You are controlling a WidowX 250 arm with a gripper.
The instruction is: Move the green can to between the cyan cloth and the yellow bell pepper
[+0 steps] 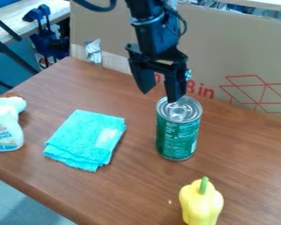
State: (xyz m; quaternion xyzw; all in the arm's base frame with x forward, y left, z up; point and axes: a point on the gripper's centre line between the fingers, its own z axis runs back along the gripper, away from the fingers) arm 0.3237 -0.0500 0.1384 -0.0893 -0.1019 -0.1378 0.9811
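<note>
Spread apart, the jaws of our black gripper (160, 96) hung above the wooden tabletop (248, 145), one fingertip at the top of the upright green pull-tab can (178, 134); we could not tell whether they touched. Left of the can in our view, we had a folded turquoise cloth (84, 138), then a white cleaner bottle (3, 129). Nearer us stood a yellow bell pepper (200, 205), and brown cardboard (243, 52) rose behind

Green can (178, 132), upright on the desk (134, 184) beneath the pincer (160, 97), with one tip right at the back of its rim, touching or not being unclear. Has a closed silvery lid (189, 107) with a pull tab, facing up at the pincer.
</note>
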